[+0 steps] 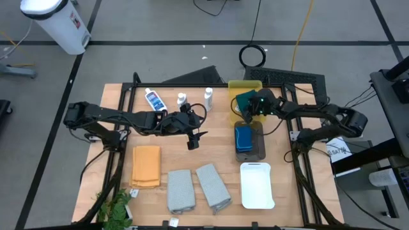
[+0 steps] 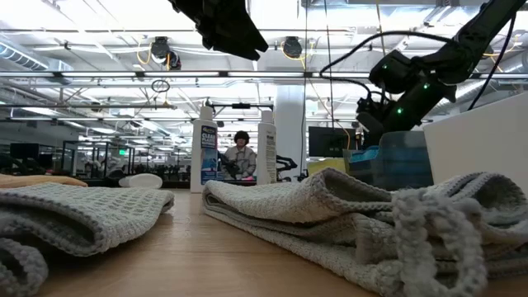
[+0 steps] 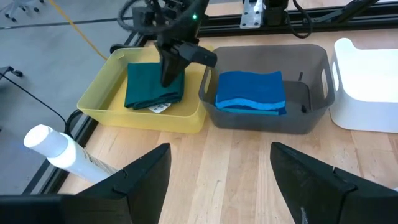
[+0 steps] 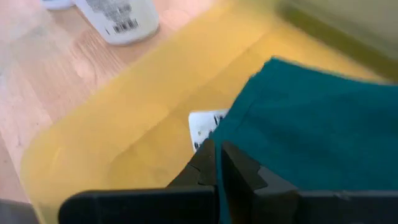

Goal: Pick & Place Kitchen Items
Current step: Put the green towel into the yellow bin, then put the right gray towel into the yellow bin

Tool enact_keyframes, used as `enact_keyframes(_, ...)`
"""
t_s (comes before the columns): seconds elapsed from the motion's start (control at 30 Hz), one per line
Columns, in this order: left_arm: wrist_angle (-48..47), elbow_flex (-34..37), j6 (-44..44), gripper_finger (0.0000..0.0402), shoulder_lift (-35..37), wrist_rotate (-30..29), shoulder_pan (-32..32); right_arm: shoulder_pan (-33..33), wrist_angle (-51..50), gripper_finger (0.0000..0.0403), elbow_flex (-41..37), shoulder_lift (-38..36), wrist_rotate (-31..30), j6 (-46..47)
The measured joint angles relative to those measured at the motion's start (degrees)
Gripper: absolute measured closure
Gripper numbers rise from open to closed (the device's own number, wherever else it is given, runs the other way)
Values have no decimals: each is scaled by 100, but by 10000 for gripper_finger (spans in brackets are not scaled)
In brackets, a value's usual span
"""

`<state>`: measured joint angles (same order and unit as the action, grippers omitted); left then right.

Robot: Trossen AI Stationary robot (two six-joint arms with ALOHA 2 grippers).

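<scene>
Both arms are dark, jointed and slender with black cables looping along them, the right gripper (image 1: 246,109) carrying a small green light just behind its tapered black fingers, the left gripper (image 3: 219,171) showing broad, flat, matte-black fingers.

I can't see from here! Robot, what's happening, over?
Right gripper shut, inside yellow tray at green cloth. Left gripper open, mid-table. Nothing blocking.

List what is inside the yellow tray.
The yellow tray holds a dark green cloth and a white label showing at the cloth's edge. The right gripper reaches in over the cloth. Anything beneath the cloth is hidden.
</scene>
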<state>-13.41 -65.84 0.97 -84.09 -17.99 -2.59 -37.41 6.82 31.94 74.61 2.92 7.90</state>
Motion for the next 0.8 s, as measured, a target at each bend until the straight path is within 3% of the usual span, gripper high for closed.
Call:
enact_keyframes(0.3, -63, 0, -702, 128, 0, 67, -15, 0, -12, 403, 0, -225, -6, -15)
enact_keyframes(0.57, -1078, 0, -1764, 128, -20, 1159, -21, 0, -19, 403, 0, -230, 13, -2)
enact_keyframes(0.8, -1478, 0, -2443, 128, -659, 1742, -107, 2, -19, 403, 0, -230, 17, 41)
